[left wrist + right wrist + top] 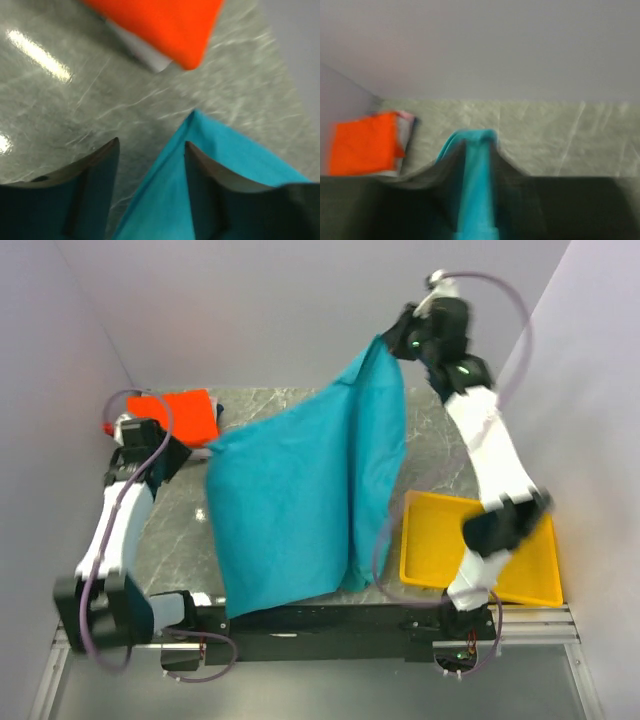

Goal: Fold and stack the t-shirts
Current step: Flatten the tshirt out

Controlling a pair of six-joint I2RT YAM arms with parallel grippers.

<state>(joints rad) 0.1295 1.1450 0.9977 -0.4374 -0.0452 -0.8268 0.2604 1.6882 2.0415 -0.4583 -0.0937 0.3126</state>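
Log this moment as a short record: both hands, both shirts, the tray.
right hand: shut on the teal cloth t-shirt, holding it high at the far right
left hand: open, well above the grey marbled table, at the t-shirt's left corner
teal cloth t-shirt: unfolded, hanging down across the table
folded orange t-shirt: flat, far left corner
rectangular yellow plastic tray: near right
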